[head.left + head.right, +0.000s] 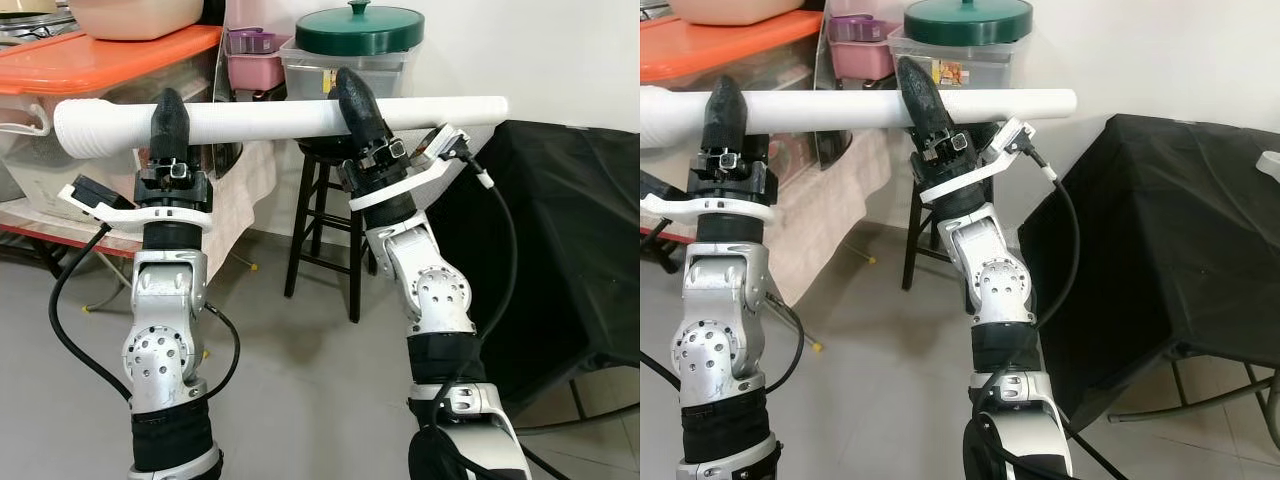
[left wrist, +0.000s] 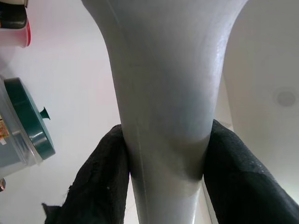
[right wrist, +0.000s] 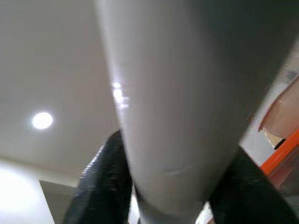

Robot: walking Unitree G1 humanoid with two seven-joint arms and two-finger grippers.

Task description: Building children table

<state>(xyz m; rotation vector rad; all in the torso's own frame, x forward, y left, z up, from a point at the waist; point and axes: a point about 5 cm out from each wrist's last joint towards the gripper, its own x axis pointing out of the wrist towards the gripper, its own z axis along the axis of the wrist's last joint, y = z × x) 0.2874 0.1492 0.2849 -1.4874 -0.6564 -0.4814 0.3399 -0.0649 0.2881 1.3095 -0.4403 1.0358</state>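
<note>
Gripping a long white tube (image 1: 270, 122) with both arms, the robot is holding it level at chest height, well above the grey floor (image 1: 290, 380). The left end effector (image 1: 168, 118) is standing upright near the tube's left end, where the surface looks ribbed, and its black fingers (image 2: 100, 182) are pressing against both sides of the tube, as the left wrist view is showing clearly. The right end effector (image 1: 352, 100) is tilting in from the right and clamping the tube past its middle, its fingers (image 3: 100, 182) likewise hugging the pale cylinder on either side. The tube's right end is sticking out free beyond that grasp.

Behind the tube, a dark wooden stool (image 1: 325, 215) is standing on the floor, carrying a clear plastic box (image 1: 345, 68) topped by a dark green lid (image 1: 360, 30). Just left of it, a pink container (image 1: 255, 62) is sitting behind the tube. Further left, an orange lid (image 1: 110, 55) is covering a translucent storage bin, with a beige bowl (image 1: 135, 15) resting on top. On the right, a black cloth (image 1: 560, 250) is draping over a piece of furniture. Black cables are looping from both wrists down along the silver forearms.
</note>
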